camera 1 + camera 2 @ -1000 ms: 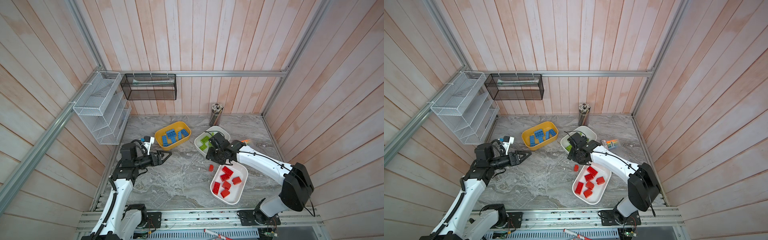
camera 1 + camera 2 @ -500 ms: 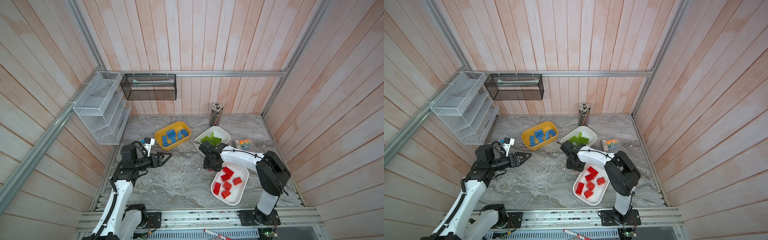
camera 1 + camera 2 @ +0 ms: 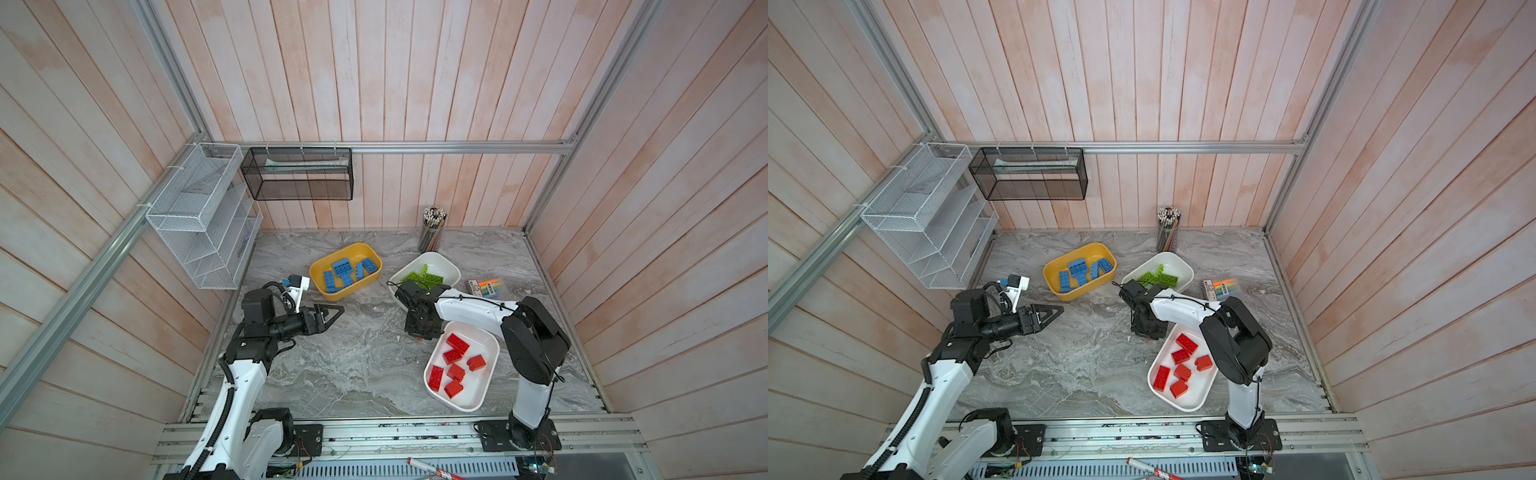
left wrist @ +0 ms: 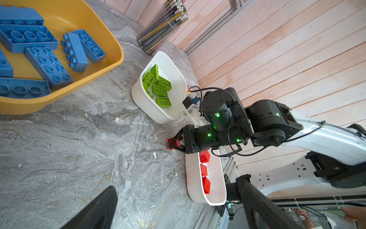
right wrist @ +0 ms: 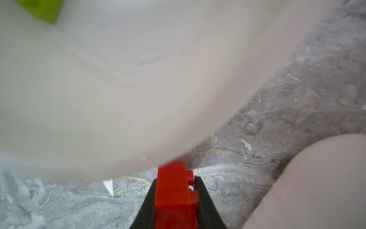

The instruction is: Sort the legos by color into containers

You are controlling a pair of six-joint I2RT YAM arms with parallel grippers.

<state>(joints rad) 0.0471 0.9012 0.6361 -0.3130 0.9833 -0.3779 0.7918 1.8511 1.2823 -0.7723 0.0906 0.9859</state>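
My right gripper (image 5: 175,200) is shut on a small red lego (image 5: 172,190), low over the marble table (image 3: 353,365) between the two white containers. The left wrist view shows that gripper (image 4: 174,143) with the red lego (image 4: 170,141) at its tips. In both top views the gripper (image 3: 419,336) hides the lego. My left gripper (image 3: 336,311) hangs open and empty on the left. Blue legos (image 3: 343,269) lie in the yellow container (image 3: 353,289). Green legos (image 3: 424,274) fill one white container (image 3: 446,266). Red legos (image 3: 456,345) lie in the other (image 3: 478,390).
A pencil cup (image 3: 432,228) stands at the back wall. A pack of coloured markers (image 3: 487,286) lies right of the green legos' container. A white wire rack (image 3: 199,220) and a black mesh rack (image 3: 297,174) hang on the walls.
My right gripper came away from the green legos' container, dropped to the table beside the red legos' container and shut on the loose red lego. The left arm stayed still.
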